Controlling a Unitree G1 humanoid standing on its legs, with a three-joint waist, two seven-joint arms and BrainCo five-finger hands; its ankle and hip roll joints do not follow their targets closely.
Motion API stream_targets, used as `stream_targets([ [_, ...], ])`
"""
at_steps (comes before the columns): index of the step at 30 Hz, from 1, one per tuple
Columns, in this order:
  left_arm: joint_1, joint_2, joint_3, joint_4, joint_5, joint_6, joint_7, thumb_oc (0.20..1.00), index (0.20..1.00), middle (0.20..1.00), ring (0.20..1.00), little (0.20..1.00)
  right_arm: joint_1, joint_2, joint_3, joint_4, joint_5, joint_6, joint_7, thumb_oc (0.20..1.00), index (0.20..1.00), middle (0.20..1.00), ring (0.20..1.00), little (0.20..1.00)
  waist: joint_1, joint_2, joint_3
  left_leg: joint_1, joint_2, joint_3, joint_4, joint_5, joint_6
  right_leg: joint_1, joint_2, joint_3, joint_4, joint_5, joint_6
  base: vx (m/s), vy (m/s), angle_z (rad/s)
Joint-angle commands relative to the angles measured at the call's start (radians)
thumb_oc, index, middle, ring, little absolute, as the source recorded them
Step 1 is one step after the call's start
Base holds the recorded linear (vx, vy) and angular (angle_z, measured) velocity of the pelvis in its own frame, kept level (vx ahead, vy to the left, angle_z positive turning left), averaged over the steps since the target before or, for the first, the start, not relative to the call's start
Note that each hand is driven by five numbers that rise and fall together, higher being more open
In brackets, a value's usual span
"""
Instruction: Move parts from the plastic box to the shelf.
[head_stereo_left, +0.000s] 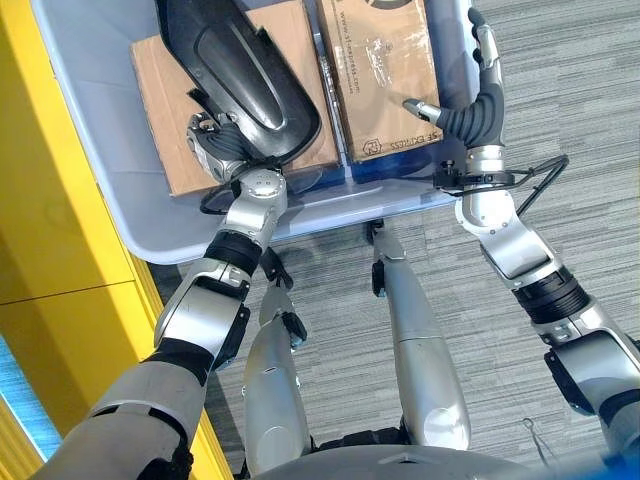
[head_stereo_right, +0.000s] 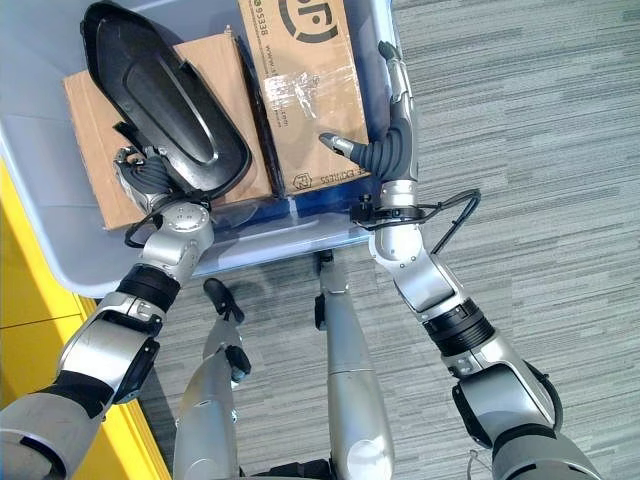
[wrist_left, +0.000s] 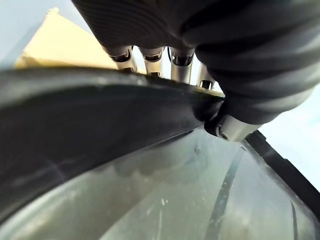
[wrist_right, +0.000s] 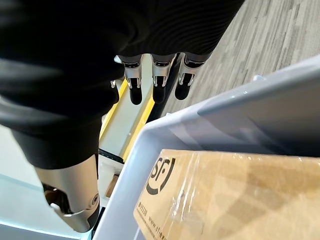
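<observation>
A large black curved shell part (head_stereo_left: 240, 70) lies tilted across the left cardboard box (head_stereo_left: 165, 110) inside the blue-grey plastic box (head_stereo_left: 340, 200). My left hand (head_stereo_left: 215, 145) is half open at the part's near edge; in the left wrist view its fingers (wrist_left: 175, 57) are behind the black part (wrist_left: 90, 125) with the thumb over its near face. My right hand (head_stereo_left: 480, 105) is open at the box's right wall, fingers straight and thumb reaching over the right cardboard box (head_stereo_left: 380, 70). The right wrist view shows those fingers (wrist_right: 157, 82) above the box rim (wrist_right: 260, 95), holding nothing.
A yellow structure (head_stereo_left: 50, 200) runs along the left side, close to the plastic box. Grey carpet floor (head_stereo_left: 580, 100) spreads to the right and in front. The two cardboard boxes take up most of the box.
</observation>
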Motion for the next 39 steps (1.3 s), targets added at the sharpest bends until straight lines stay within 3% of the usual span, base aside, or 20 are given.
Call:
stream_targets([
  [1,0.101,-0.248,-0.018,0.124,-0.265,0.048,-0.301,0.2,0.2,0.2,0.2,0.2,-0.026,0.013,-0.026,-0.072,0.009,-0.027,-0.01,1.0,1.0,1.0,1.0,1.0,-0.057,-0.059,0.043,-0.09,0.097,-0.059,0.096,0.012,-0.052,0.111,0.035,-0.077,-0.042,-0.039,0.006,0.0,0.0,0.0],
  [9,0.11,-0.203,-0.026,0.022,-0.112,-0.073,-0.302,0.2,0.2,0.2,0.2,0.2,0.025,0.002,-0.038,-0.083,0.015,-0.064,0.022,1.0,1.0,1.0,1.0,1.0,-0.056,-0.048,0.043,-0.052,0.1,-0.056,0.115,0.017,-0.051,0.141,0.038,-0.069,-0.022,-0.062,-0.003,0.0,0.051,-0.01],
  [12,0.154,-0.172,-0.027,-0.091,-0.055,-0.143,-0.278,0.2,0.2,0.2,0.2,0.2,0.085,0.012,-0.05,-0.091,0.022,-0.09,0.041,1.0,1.0,1.0,1.0,1.0,-0.042,-0.026,0.043,0.0,0.091,-0.068,0.113,0.022,-0.048,0.188,0.039,-0.068,-0.026,-0.076,-0.01,-0.02,0.125,0.01],
  [15,0.213,-0.15,-0.007,-0.185,0.025,-0.171,-0.26,0.2,0.2,0.2,0.2,0.2,0.141,0.034,-0.056,-0.091,0.031,-0.128,0.058,1.0,1.0,1.0,1.0,1.0,-0.022,-0.009,0.043,0.043,0.087,-0.088,0.12,0.02,-0.042,0.24,0.04,-0.074,-0.03,-0.093,-0.02,-0.03,0.093,0.02],
  [17,0.262,-0.132,0.002,-0.251,0.063,-0.192,-0.247,0.2,0.2,0.2,0.2,0.2,0.166,0.048,-0.061,-0.109,0.028,-0.158,0.059,1.0,1.0,1.0,1.0,1.0,-0.009,-0.003,0.043,0.082,0.09,-0.096,0.123,0.02,-0.041,0.285,0.039,-0.085,-0.035,-0.104,-0.024,-0.03,0.119,0.1],
  [21,0.354,-0.079,0.039,-0.425,0.164,-0.221,-0.222,0.2,0.2,0.2,0.2,0.2,0.232,0.054,-0.07,-0.172,0.025,-0.149,0.096,1.0,1.0,1.0,1.0,1.0,0.009,0.02,0.043,0.196,0.095,-0.1,0.112,0.022,-0.039,0.403,0.036,-0.103,-0.055,-0.137,-0.034,-0.02,0.203,0.1],
  [27,0.496,-0.021,0.099,-0.656,0.207,-0.271,-0.267,0.2,0.2,0.2,0.2,0.2,0.354,0.028,-0.08,-0.173,0.016,-0.189,0.102,1.0,1.0,1.0,1.0,1.0,0.041,0.048,0.036,0.362,0.085,-0.115,0.08,0.035,-0.029,0.61,0.017,-0.125,-0.1,-0.168,-0.04,0.01,0.251,0.04],
  [31,0.617,0.004,0.11,-0.789,0.254,-0.274,-0.307,0.2,0.2,0.2,0.2,0.2,0.474,0.003,-0.114,-0.165,0.059,-0.21,0.105,1.0,1.0,1.0,1.0,1.0,0.066,0.06,-0.048,0.422,0.055,-0.122,0.044,0.035,-0.004,0.744,-0.005,-0.142,-0.199,-0.138,-0.04,0.04,0.261,0.12],
  [34,0.7,0.047,0.143,-0.877,0.425,-0.263,-0.183,0.2,0.2,0.2,0.2,0.2,0.567,-0.016,-0.114,-0.144,0.092,-0.216,0.173,1.0,1.0,1.0,1.0,1.0,0.09,0.067,-0.132,0.495,0.009,-0.114,0.011,-0.008,0.012,0.883,-0.041,-0.161,-0.303,-0.106,-0.014,0.16,0.308,0.18],
  [39,0.774,0.079,0.165,-0.977,0.432,-0.227,-0.246,0.2,0.2,0.2,0.2,0.2,0.598,0.012,-0.048,-0.118,0.15,-0.163,0.292,1.0,1.0,1.0,1.0,1.0,0.151,0.092,-0.224,0.597,-0.047,-0.136,-0.055,-0.055,0.023,1.025,-0.062,-0.229,-0.384,-0.073,0.024,0.11,0.137,0.27],
])
